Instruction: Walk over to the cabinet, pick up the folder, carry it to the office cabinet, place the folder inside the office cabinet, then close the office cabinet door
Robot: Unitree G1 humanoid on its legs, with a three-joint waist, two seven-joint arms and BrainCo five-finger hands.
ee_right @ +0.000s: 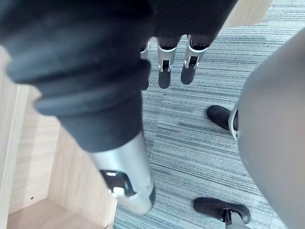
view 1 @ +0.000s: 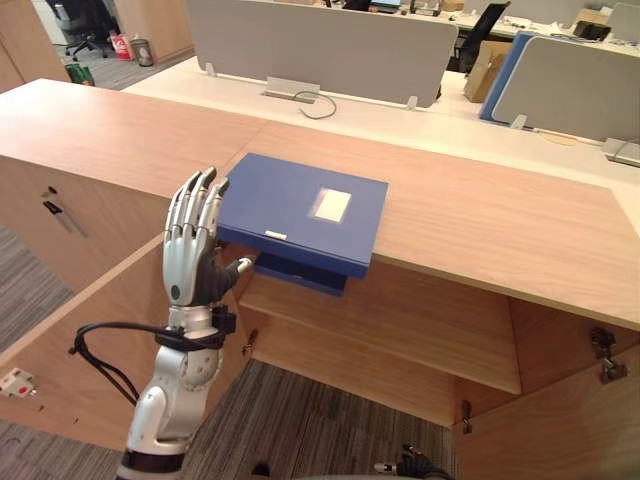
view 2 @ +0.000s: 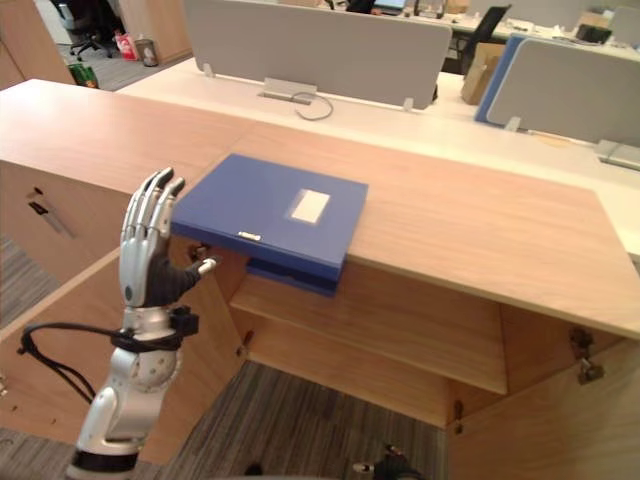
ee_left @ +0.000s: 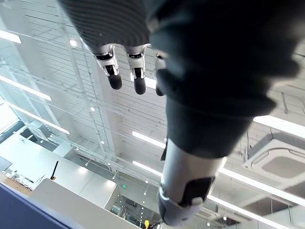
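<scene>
In the left eye view the blue folder [view 1: 305, 215] lies flat on the wooden surface [view 1: 500, 220] of the cabinet. Its near edge juts out past the front lip, over the open compartment. The left hand [view 1: 190, 265] stands upright just beside the folder's near left corner. Its fingers [view 1: 200, 205] are straight and held together, and its thumb points in under the folder; it holds nothing. Below the folder is another blue folder-like thing, with bare shelf [view 1: 420, 325] to its right, and a door [view 1: 90, 350] stands open to the folder's left.

The right eye view shows the same layout. The fingertips look a sliver apart from the folder's corner, though I cannot be sure they do not touch.

In the left wrist view the fingers stretch out against ceiling lights. A strip of blue beyond them is probably the folder's edge.

In the right wrist view the right hand [ee_right: 163, 71] hangs over grey carpet [ee_right: 200, 143], well apart from the folder, with its fingers loose and empty.

The step in hand looks like the pick-up, with the grasp not yet made. The next move likely calls for sliding the thumb beneath the overhanging edge, laying the fingers across the cover and pinching. The right hand may have to come up to steady the far side, since a wide flat folder held at one corner could tip or slip.
</scene>
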